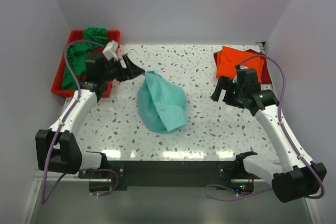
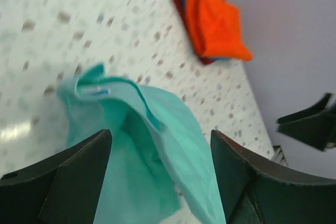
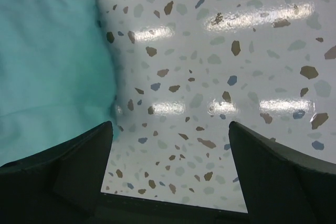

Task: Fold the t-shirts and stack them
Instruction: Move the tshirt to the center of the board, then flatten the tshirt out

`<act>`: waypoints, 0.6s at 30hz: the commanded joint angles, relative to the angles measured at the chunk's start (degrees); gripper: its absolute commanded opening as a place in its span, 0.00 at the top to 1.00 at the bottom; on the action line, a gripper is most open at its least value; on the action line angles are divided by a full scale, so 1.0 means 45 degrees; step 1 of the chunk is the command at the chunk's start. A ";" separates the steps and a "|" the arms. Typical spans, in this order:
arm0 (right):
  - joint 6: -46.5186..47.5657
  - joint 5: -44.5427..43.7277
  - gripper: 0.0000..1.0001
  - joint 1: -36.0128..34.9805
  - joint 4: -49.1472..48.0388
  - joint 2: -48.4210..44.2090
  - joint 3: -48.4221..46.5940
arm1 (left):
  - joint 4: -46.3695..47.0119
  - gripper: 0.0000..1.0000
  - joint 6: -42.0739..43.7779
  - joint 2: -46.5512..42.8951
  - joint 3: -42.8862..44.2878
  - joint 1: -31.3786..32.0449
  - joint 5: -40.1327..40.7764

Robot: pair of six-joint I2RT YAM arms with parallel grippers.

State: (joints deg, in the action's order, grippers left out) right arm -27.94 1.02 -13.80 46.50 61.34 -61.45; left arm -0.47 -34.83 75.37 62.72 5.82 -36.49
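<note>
The teal shirt (image 1: 163, 103) lies bunched on the counter (image 1: 210, 129). The left fingers (image 2: 68, 182) stand wide above and to the left of its far corner, and the right fingers (image 3: 58, 166) are wide and empty beside it. Each should pinch one corner, then spread it flat.

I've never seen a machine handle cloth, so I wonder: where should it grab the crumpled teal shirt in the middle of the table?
Probably the bunched edge at the far left end of the teal shirt, where cloth stands up off the table instead of lying flat. Come from the left: the left pincer is beside that end, open.
</note>
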 commanded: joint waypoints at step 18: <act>-0.0566 0.1746 0.11 -0.1796 -0.2657 0.3164 0.2152 | -0.4428 0.22 -0.1201 -0.3358 -0.5678 0.5223 0.5797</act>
State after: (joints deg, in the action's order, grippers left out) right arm -27.68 7.49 -21.45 38.48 74.41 -51.18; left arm -22.85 -35.03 56.10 37.41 23.00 -16.43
